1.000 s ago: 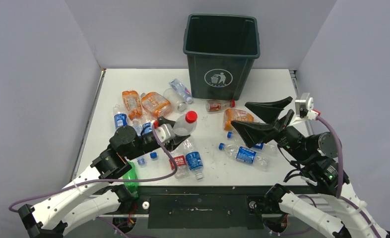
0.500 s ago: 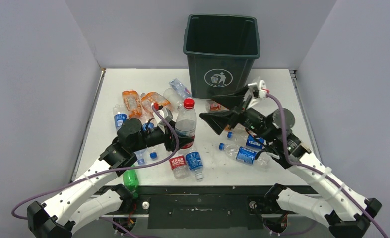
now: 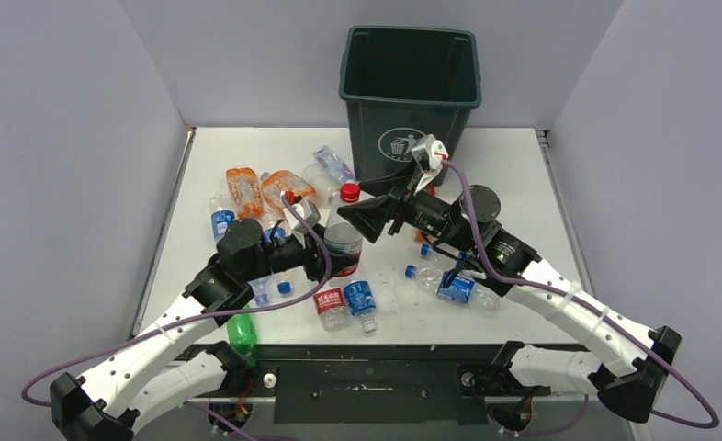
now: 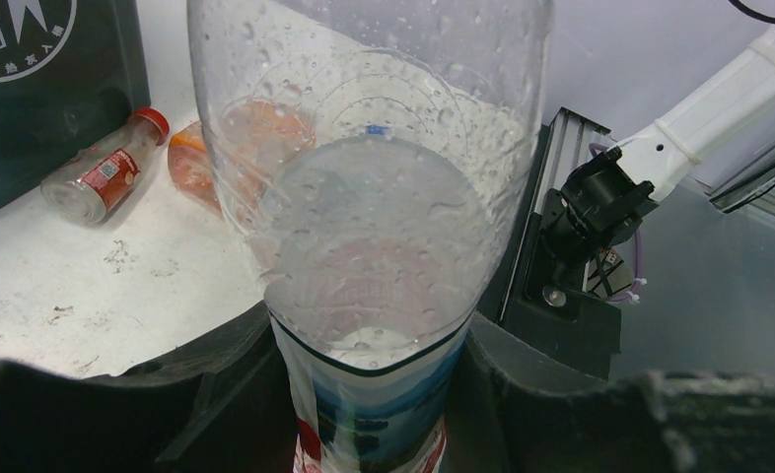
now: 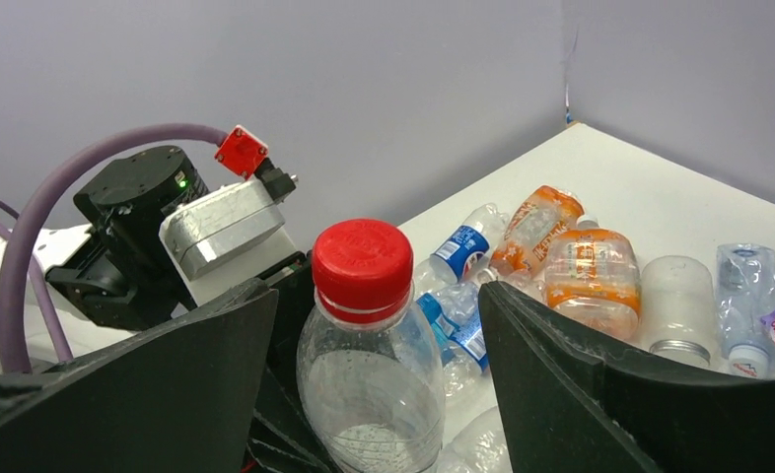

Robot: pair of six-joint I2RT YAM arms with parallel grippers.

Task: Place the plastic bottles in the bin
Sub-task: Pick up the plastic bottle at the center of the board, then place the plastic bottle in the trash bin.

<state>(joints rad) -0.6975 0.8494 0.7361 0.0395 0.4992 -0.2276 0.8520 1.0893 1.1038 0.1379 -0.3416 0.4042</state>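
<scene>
My left gripper (image 3: 332,261) is shut on a clear bottle (image 3: 343,241) with a red cap and a blue and red label, and holds it upright above the table. In the left wrist view the bottle (image 4: 374,217) fills the space between the fingers of that gripper (image 4: 369,394). My right gripper (image 3: 352,214) is open, with its fingers on either side of the bottle's upper part and apart from it; the right wrist view shows the bottle (image 5: 369,374) between them (image 5: 379,355). The dark green bin (image 3: 411,101) stands at the back.
Several crushed bottles lie on the table: orange ones (image 3: 244,188) at the left back, blue-labelled ones (image 3: 454,286) under the right arm, a green one (image 3: 241,333) at the near edge, and a red-capped one (image 4: 103,177) by the bin's foot.
My right arm has swung left from the right side, and its open gripper now straddles the bottle's top. My left gripper tilted the bottle upright, then held it still.
</scene>
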